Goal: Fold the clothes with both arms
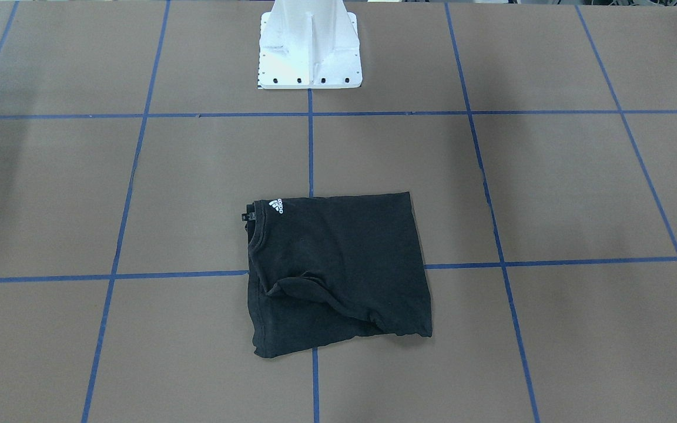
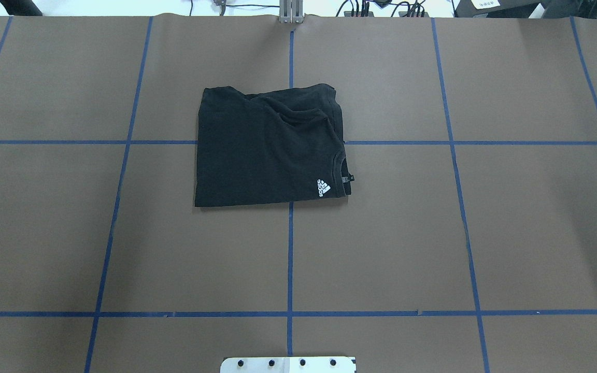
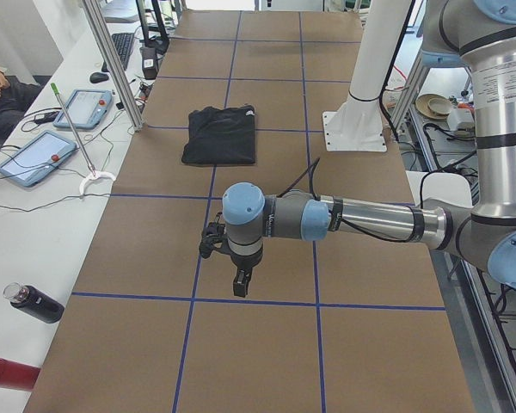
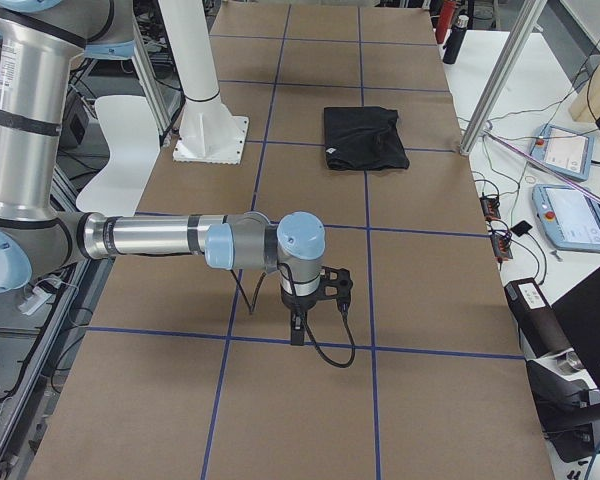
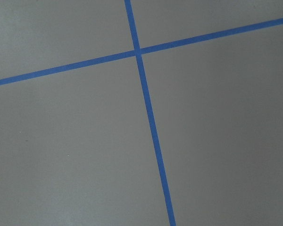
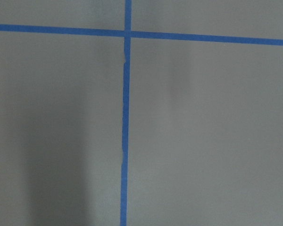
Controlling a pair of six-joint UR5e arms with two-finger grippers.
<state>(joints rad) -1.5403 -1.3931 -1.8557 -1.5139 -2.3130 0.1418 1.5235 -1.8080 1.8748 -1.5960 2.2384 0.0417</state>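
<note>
Black T-shirt (image 2: 267,150): soft, matt knit cloth, creased, with a white printed logo (image 2: 324,187). Table covering (image 2: 433,233): smooth, matt brown sheet, paper-like. Tape lines (image 2: 290,259): blue, with a faint sheen. Pedestal (image 1: 309,53): white-painted metal, semi-gloss. Left arm (image 3: 370,222) and right arm (image 4: 150,238): satin silver metal tubes, glossy light-blue plastic at the joints.
</note>
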